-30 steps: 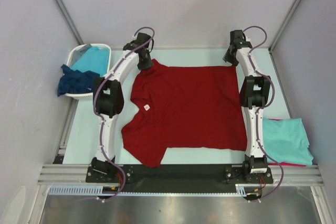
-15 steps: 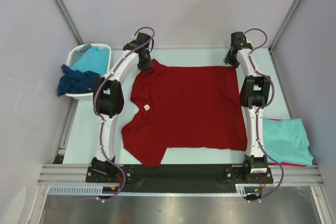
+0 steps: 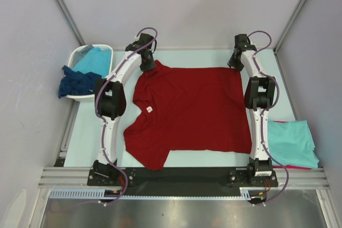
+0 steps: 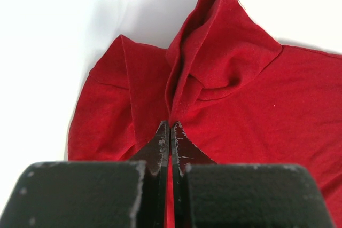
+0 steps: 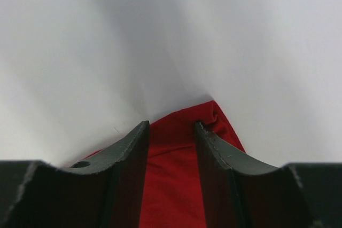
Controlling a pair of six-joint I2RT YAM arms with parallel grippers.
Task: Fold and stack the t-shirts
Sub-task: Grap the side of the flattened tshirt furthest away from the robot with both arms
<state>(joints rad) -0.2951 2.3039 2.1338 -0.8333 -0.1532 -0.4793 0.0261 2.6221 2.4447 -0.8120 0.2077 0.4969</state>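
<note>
Showing the dark red t-shirt (image 3: 192,110) just before its first fold.

Top view: the shirt lies spread flat on the table (image 3: 85,132), collar toward the left arm, hem toward the right arm. Over the last second only the right gripper (image 3: 234,63) has shifted, edging in toward the far hem corner. The left gripper (image 3: 148,67) and the cloth have not moved. The fold therefore appears to wait on the second grip. Both arms reach far forward, wrists tipped down over the shirt's far corners. A turquoise t-shirt (image 3: 96,57) and a navy t-shirt (image 3: 77,83) sit in and over the white basket (image 3: 73,61). A folded turquoise t-shirt (image 3: 291,142) lies at the near right on a second red t-shirt (image 3: 291,167).

Left wrist view: the left gripper (image 4: 170,132) is clamped tight on a raised ridge of the sleeve (image 4: 214,73), with red cloth visible between the jaws.

Right wrist view: the right gripper (image 5: 170,129) stands about half apart, its jaws straddling the hem corner (image 5: 179,148). Nothing is pinched yet.
</note>
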